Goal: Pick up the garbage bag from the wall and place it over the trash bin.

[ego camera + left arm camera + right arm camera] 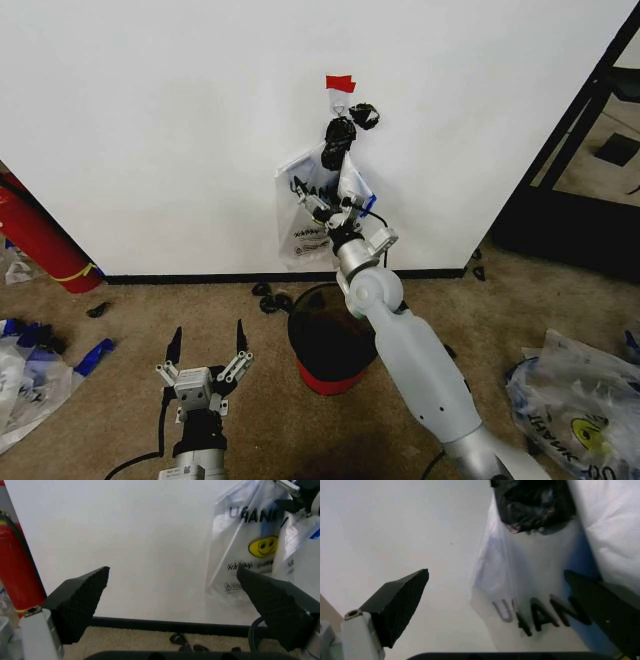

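The garbage bag (303, 215) hangs on the white wall (160, 130) under a strip of red tape (340, 83). It is whitish with black lettering and a yellow smiley (262, 546). A black plastic wad (341, 133) sits at its top. My right gripper (322, 208) is raised against the bag's upper part. In the right wrist view that gripper (495, 578) stands open, with the bag (535, 588) close in front of it. The trash bin (330, 340), black mesh with a red base, stands on the floor below the bag. My left gripper (207, 352) waits low and open, left of the bin.
A red cylinder (40, 240) leans at the wall's left end. Plastic bags lie on the carpet at the far left (25, 375) and far right (580, 400). A black frame (580, 110) stands right of the wall. Small black scraps (272, 298) lie by the baseboard (180, 277).
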You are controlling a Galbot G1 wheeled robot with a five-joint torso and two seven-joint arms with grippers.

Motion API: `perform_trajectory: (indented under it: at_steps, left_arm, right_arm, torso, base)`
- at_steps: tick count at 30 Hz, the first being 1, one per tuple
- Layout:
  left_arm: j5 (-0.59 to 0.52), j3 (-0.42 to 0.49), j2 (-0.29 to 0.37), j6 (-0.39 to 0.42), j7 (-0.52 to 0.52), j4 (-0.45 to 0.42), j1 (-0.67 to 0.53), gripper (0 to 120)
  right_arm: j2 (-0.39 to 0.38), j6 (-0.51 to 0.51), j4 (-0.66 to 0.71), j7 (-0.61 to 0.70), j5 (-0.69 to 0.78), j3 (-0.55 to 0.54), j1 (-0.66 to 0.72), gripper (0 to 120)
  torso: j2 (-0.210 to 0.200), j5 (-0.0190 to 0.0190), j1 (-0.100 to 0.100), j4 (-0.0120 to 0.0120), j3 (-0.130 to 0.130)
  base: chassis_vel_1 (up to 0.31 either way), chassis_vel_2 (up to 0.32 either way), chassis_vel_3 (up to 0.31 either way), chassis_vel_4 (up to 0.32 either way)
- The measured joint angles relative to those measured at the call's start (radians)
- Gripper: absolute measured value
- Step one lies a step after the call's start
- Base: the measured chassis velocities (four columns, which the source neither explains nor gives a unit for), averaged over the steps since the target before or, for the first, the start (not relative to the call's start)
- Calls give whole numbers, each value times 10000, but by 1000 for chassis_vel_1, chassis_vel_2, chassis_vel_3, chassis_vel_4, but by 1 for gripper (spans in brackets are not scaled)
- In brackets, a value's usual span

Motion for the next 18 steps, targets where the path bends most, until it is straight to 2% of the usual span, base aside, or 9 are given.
perform_trajectory:
  at_steps: [5, 18]
  left_arm:
    - [-63, 1, 152, -5, -18, 0, -59, 100]
    - [-115, 15, 275, -9, -49, -103, -101, 100]
  right_arm:
    - [-120, 39, -292, 1, 192, 196, 213, 100]
    - [-355, -28, -19, 9, 614, 194, 667, 100]
  torso:
    - [0, 1, 0, 0, 0]
    - [0, 2, -1, 3, -1]
  base:
    - [0, 0, 0, 0]
    - [0, 0, 0, 0]
